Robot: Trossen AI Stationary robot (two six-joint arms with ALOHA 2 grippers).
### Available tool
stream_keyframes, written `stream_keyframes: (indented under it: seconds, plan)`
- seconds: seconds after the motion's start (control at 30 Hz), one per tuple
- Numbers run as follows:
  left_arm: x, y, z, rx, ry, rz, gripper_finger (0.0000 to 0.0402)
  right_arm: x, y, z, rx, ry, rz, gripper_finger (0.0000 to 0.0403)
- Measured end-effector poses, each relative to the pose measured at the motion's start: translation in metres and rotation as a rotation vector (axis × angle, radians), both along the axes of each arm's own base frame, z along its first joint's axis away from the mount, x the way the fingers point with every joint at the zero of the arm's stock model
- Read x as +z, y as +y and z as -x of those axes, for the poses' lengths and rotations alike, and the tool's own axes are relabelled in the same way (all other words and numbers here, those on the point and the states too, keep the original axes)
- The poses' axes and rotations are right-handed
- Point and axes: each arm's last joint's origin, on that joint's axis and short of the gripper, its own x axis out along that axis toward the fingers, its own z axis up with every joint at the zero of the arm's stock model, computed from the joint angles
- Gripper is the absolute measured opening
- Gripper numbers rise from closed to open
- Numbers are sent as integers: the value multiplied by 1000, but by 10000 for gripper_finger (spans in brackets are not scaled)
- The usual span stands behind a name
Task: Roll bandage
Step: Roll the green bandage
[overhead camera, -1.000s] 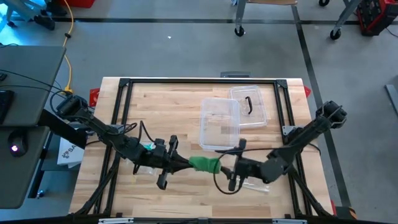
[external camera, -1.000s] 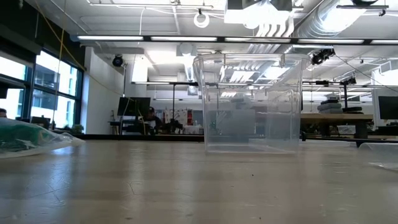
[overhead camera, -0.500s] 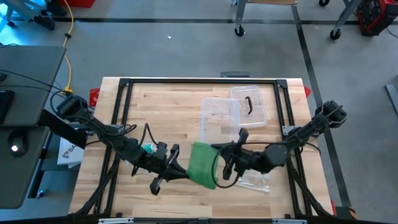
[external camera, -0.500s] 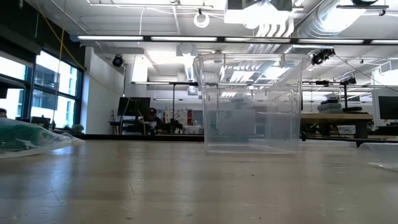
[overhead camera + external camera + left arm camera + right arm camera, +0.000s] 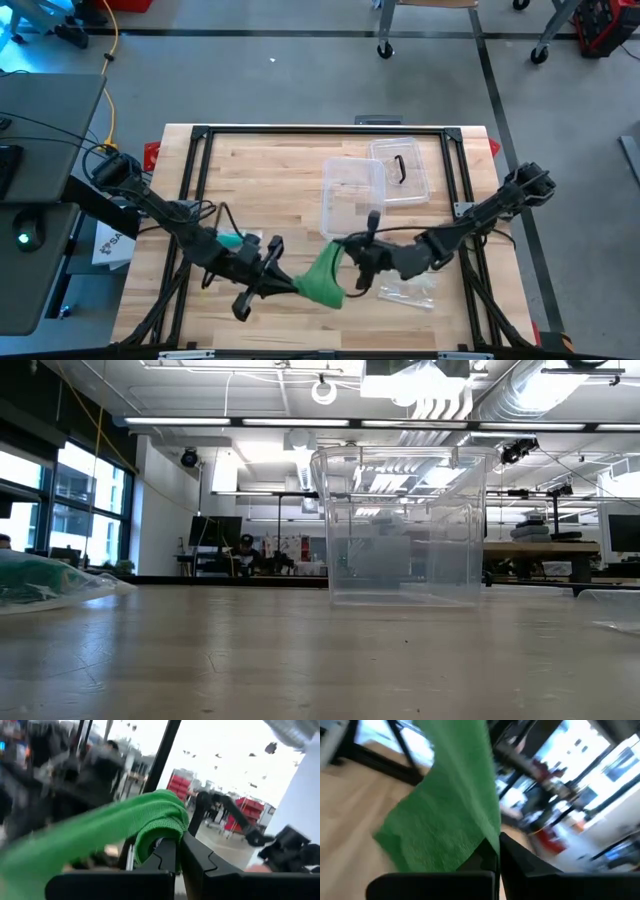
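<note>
A green bandage (image 5: pixel 323 275) hangs as a slanted strip between my two grippers, over the near middle of the table. My left gripper (image 5: pixel 291 284) is shut on its near end, which shows as a bunched fold (image 5: pixel 159 822) in the left wrist view. My right gripper (image 5: pixel 350 251) is shut on its far end; in the right wrist view the cloth (image 5: pixel 447 820) spreads wide ahead of the fingers. The low view shows neither gripper. My left gripper pinches the bandage's bunched, folded-over near end (image 5: pixel 161 836) between its two fingers, several layers thick. The fingers come about level from the table's left. The cloth runs away from them toward the other gripper, off the table. My right gripper pinches one edge of the bandage's far end (image 5: pixel 492 842) between its two fingers, coming about level from the table's right. The cloth spreads out beyond the fingers and slopes up toward the left gripper.
A clear plastic box (image 5: pixel 352 198) stands just beyond the grippers, with its clear lid (image 5: pixel 402 168) behind it to the right. A clear wrapper (image 5: pixel 406 291) lies on the wood near the right arm. In the low view a packet (image 5: pixel 40 582) lies at the left.
The bandage was a compact bundle between the grippers; it has opened out into a wide sheet and now hangs as a slanted strip. My right gripper has taken hold of it and gone toward the far left. My left gripper has gone toward the near edge.
</note>
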Motion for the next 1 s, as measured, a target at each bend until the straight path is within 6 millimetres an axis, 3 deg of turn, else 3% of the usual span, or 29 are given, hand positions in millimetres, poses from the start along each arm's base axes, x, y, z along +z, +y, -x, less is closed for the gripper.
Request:
stream_keyframes:
  seconds: [0.27,0.4,0.63,0.77,1.0]
  plan:
    - [5,0,3,146,-80,-125,3,-22,37,-3,130,-39,-160,0]
    - [6,2,3,228,-94,-209,3,-20,51,-2,169,-138,-227,0]
    - [6,1,3,236,-114,-275,3,-8,53,-1,184,-253,-278,6]
    - [7,1,4,232,-117,-277,3,-6,53,-1,187,-252,-192,51]
    - [10,2,5,232,-144,-251,3,-4,50,2,9,-225,-6,183]
